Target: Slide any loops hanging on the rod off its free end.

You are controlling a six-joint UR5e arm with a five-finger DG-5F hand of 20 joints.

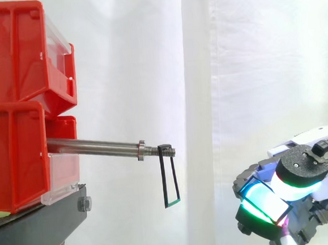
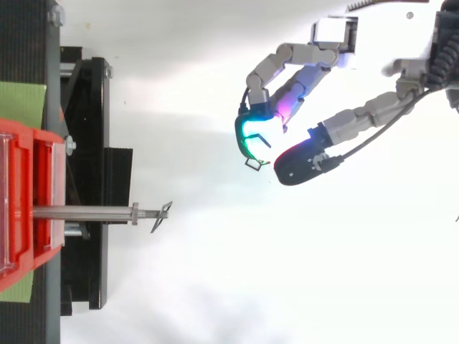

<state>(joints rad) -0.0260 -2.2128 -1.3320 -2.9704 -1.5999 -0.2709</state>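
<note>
A steel rod (image 1: 97, 145) sticks out level from the stacked red bins (image 1: 15, 106) toward the right, ending in a threaded tip. One thin dark rectangular loop (image 1: 169, 179) hangs from that threaded tip, just past the collar nut; from above it appears as a short slanted sliver (image 2: 160, 217). My hand (image 2: 287, 93) is well away from the rod's free end, lower than it in the side view (image 1: 261, 197). Its fingers are curled toward the thumb, pads glowing green and cyan. A second small dark loop (image 2: 253, 164) sits pinched at the fingertips.
The bins rest on a black stand (image 1: 41, 228) at the left, with a green mat (image 2: 21, 104) under them. A white curtain hangs behind. Open space lies between the rod's tip and my hand.
</note>
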